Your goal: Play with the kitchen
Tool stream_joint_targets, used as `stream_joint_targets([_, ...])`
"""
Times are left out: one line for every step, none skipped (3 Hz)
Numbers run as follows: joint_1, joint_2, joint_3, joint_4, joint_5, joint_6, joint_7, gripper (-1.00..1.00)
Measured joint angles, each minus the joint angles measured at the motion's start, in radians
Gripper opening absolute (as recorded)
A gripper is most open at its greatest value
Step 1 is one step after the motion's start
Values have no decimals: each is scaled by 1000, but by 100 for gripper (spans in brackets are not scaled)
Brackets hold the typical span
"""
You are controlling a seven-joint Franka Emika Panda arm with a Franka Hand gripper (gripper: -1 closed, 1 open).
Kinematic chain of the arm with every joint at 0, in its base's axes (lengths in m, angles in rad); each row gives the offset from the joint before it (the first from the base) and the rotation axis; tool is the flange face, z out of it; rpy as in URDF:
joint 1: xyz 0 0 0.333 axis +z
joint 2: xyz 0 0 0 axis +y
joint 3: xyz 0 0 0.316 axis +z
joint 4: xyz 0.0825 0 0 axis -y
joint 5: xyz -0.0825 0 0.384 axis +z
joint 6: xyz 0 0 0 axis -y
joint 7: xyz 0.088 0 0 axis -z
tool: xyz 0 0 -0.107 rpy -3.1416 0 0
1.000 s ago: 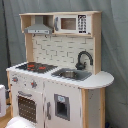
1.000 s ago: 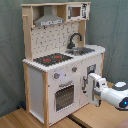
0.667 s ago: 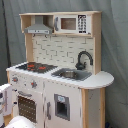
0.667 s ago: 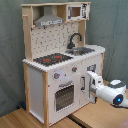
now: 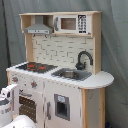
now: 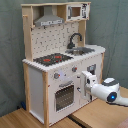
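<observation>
Hovering just beside the kitchen (image 6: 55, 75) oven door (image 6: 64, 96), the gripper (image 6: 86, 79) leaves its jaw opening impossible to tell.

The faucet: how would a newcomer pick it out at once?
Find the toy kitchen, white with pale wood sides, and look along its worktop. Behind the sink, at the end away from the hob, rises the faucet, the only black curved arch on the counter.
</observation>
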Motion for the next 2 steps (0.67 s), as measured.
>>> stream_joint_targets([-59,0,1,17,-29,77,-1,100])
stream_joint_targets([-135,0,13,41,-43,148,-8,100])
